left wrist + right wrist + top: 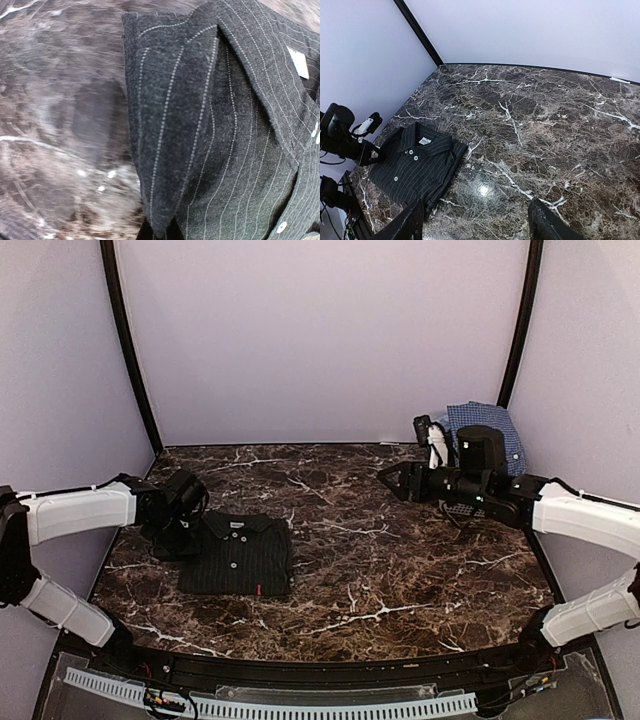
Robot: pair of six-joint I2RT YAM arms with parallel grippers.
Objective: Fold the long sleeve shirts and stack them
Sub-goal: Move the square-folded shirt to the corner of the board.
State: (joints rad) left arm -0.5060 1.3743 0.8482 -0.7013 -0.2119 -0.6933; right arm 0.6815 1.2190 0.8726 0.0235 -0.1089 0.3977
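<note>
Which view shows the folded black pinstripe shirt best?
Top external: the whole folded black pinstripe shirt is in frame, seen from above. Right wrist shows it obliquely, from across the table. Left wrist shows only the collar area, close up.

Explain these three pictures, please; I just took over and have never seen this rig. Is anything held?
Two white robot arms share a dark marble table. The wide picture looks down from above and behind them; the other two come from cameras on each wrist. A folded black pinstriped button-up shirt lies at left; the left gripper is shut, seemingly pinching its shoulder edge. A bunched blue-and-white checked shirt sits far right, near the right gripper, which is open and empty.
</note>
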